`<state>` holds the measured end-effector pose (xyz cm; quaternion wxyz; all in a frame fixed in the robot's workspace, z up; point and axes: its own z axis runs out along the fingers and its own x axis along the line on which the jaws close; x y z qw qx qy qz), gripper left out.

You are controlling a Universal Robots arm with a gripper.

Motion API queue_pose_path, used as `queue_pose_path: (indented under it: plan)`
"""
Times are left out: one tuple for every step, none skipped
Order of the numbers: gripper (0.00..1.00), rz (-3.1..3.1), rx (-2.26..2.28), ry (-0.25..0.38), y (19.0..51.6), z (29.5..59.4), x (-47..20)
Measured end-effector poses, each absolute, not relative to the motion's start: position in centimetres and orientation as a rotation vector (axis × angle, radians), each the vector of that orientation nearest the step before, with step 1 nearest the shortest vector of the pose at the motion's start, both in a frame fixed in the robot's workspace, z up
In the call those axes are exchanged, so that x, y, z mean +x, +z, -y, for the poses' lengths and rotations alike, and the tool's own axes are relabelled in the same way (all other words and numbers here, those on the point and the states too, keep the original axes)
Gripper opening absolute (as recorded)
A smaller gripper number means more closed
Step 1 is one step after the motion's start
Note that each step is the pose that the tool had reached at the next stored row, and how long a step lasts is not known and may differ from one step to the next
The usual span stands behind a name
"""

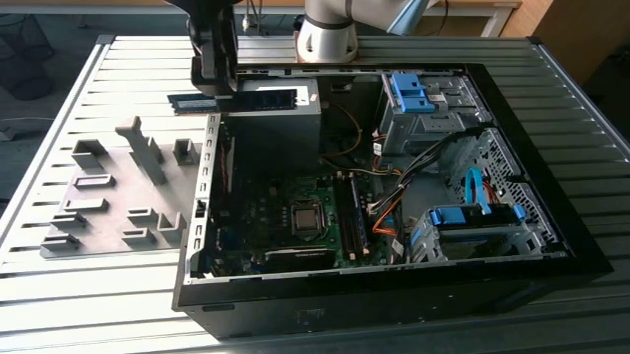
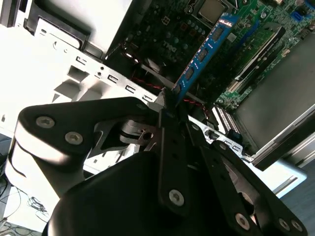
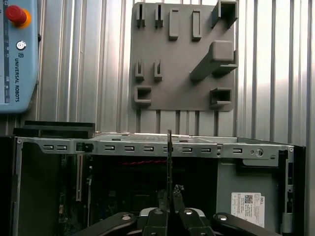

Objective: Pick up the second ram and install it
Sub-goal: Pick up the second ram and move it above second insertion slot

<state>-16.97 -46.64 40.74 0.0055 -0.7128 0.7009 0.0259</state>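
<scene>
The second ram (image 2: 204,51) is up in the air: a thin, flat, blue circuit-board stick with a row of small dark chips along its face, and in the first wrist view it turns edge-on, no more than a slim dark line. The black pincer (image 1: 217,85) is pinching it, two narrow fingers (image 2: 167,128) pressed together around the middle of the stick. All of this hangs over the exterior view's left side of the one open computer case (image 1: 394,313), a black sheet-metal box lying flat with its perforated inner walls showing. Down inside sits a dark motherboard (image 1: 265,214) with one square, silvery processor socket (image 1: 307,219), and long black slots (image 1: 350,221) run just to the exterior view's right of it. There are two blue plastic drive carriers, one far (image 1: 414,92) and one near (image 1: 473,215), with loose wiring between them. To the exterior view's left of the case lies one matte grey fixture plate (image 1: 108,195) carrying ten raised blocks by my count, one of them a tall post. Everything rests on a silvery tabletop (image 1: 99,310) of ribbed metal slats, bright with glare. At the far edge stands the arm's round, pale metal base (image 1: 330,33). One pale blue control pendant (image 3: 17,64) with a single red button lies on the slats too.
</scene>
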Motion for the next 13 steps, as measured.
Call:
queue_pose_path:
  plan:
    - [0.14,-2.194,-2.231,0.081,40.7,46.6,-16.8]
    - [0.14,-2.194,-2.231,0.081,40.7,46.6,-16.6]
    - [0.14,-2.194,-2.231,0.081,40.7,46.6,-16.4]
    - [0.14,-2.194,-2.231,0.081,40.7,46.6,-16.1]
    - [0.14,-2.194,-2.231,0.081,40.7,46.6,-15.8]
    - [0.14,-2.194,-2.231,0.081,40.7,46.6,-15.6]
    - [0.14,-2.194,-2.231,0.081,40.7,46.6,-15.3]
    - [0.14,-2.194,-2.231,0.081,40.7,46.6,-15.1]
    - [0.14,-2.194,-2.231,0.081,40.7,46.6,-14.8]
    - [0.14,-2.194,-2.231,0.081,40.7,46.6,-14.5]
    - [0.14,-2.194,-2.231,0.081,40.7,46.6,-14.2]
    - [0.14,-2.194,-2.231,0.081,40.7,46.6,-13.9]
    - [0.14,-2.194,-2.231,0.081,40.7,46.7,-13.7]
